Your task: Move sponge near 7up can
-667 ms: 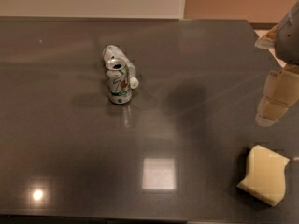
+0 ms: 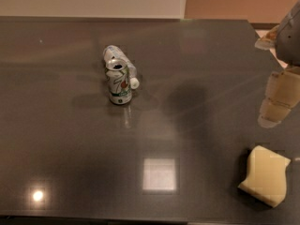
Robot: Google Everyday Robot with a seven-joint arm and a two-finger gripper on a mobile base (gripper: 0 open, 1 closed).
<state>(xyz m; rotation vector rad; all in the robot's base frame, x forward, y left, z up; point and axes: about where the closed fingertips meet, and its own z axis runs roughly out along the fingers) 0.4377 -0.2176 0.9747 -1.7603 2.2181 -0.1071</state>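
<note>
Camera view of a dark, glossy tabletop (image 2: 70, 144). The sponge (image 2: 266, 175), a thick pale-yellow foam slab with a wavy bend, lies flat near the front right corner. The 7up can (image 2: 119, 83) stands upright left of centre, well apart from the sponge, with a clear bottle (image 2: 115, 55) lying on its side just behind it, its white cap beside the can. The gripper (image 2: 272, 111) hangs at the right edge, above and slightly behind the sponge, not touching it and holding nothing; it is fully open.

Handling, as judged: the foam is probably light and soft, so it will compress under a pinch rather than slip, and it poses no breakage risk. The best hold is likely across the narrower width near mid-length, with the slab gripped deeply enough that it does not fold or pivot during the carry leftward.
</note>
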